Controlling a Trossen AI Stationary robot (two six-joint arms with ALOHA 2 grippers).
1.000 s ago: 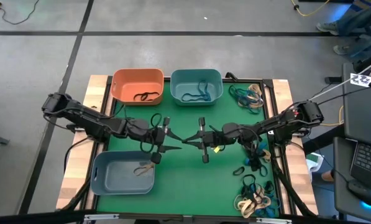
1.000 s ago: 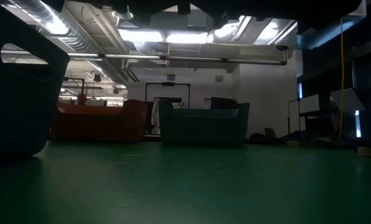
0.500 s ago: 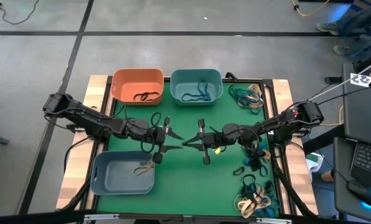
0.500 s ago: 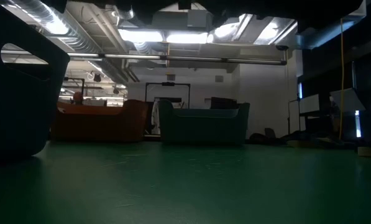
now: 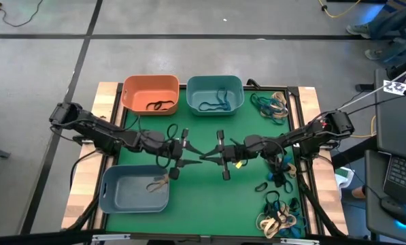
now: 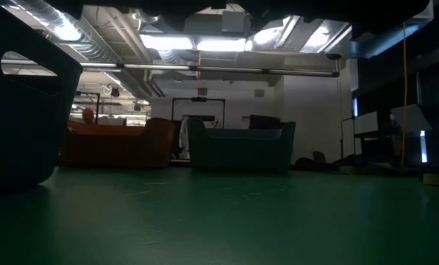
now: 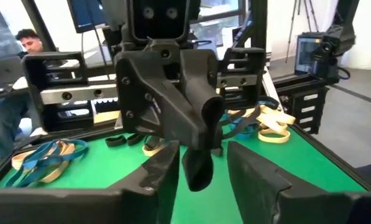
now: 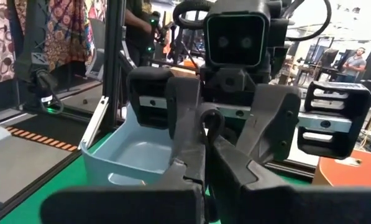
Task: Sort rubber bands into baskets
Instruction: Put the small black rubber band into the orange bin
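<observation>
Above the middle of the green mat my two grippers meet tip to tip, both pointing about level. My right gripper (image 5: 204, 156) is shut, and a thin dark rubber band (image 8: 211, 123) loops up from its fingertips. My left gripper (image 5: 193, 154) is open, its fingers (image 7: 166, 177) standing on either side of the right gripper's shut tips (image 7: 197, 171). The orange basket (image 5: 150, 79) and the teal basket (image 5: 215, 79) stand at the far edge. The grey-blue basket (image 5: 107, 187) stands at the near left. Each basket has bands lying in it. My right gripper pinches the dark rubber band's lower part (image 8: 205, 146) between its two fingertips, coming level from the table's right. The band's free loop (image 8: 212, 115) stands up above the tips, clear of the mat, between my left gripper's fingers. Whether the left fingers touch it I cannot tell.
Loose rubber bands lie in heaps along the mat's right side: teal and tan ones at the far right (image 5: 271, 103), black ones at mid right (image 5: 274, 178), mixed ones at the near right (image 5: 279, 218). A laptop (image 5: 401, 178) sits beyond the right edge.
</observation>
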